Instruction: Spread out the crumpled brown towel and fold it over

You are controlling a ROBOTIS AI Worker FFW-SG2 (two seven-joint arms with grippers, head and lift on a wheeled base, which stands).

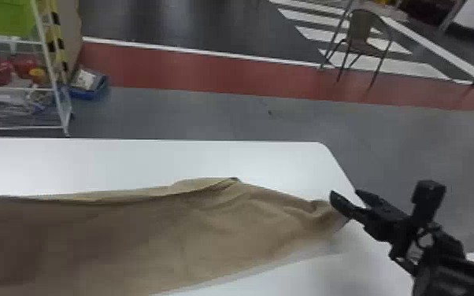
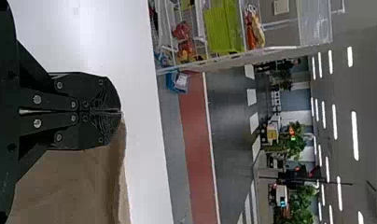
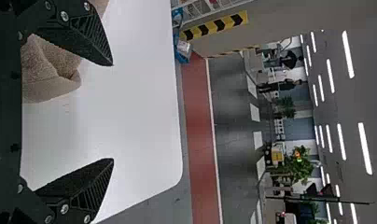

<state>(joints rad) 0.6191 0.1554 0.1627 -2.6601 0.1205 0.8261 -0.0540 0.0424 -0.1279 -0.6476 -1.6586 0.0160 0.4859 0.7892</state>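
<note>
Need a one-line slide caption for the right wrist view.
Right gripper, jaws wide apart, by a rumpled end of the brown towel on the white table.

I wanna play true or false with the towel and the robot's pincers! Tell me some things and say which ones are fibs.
1. The towel is brown. True.
2. The right pincer has its fingers spread apart. True.
3. The left pincer has its fingers wide open. False: they are closed together.
4. A chair stands on the floor beyond the table. True.
5. The table top is green. False: it is white.
6. The towel is perfectly smooth. False: it has creases near the right pincer.
</note>
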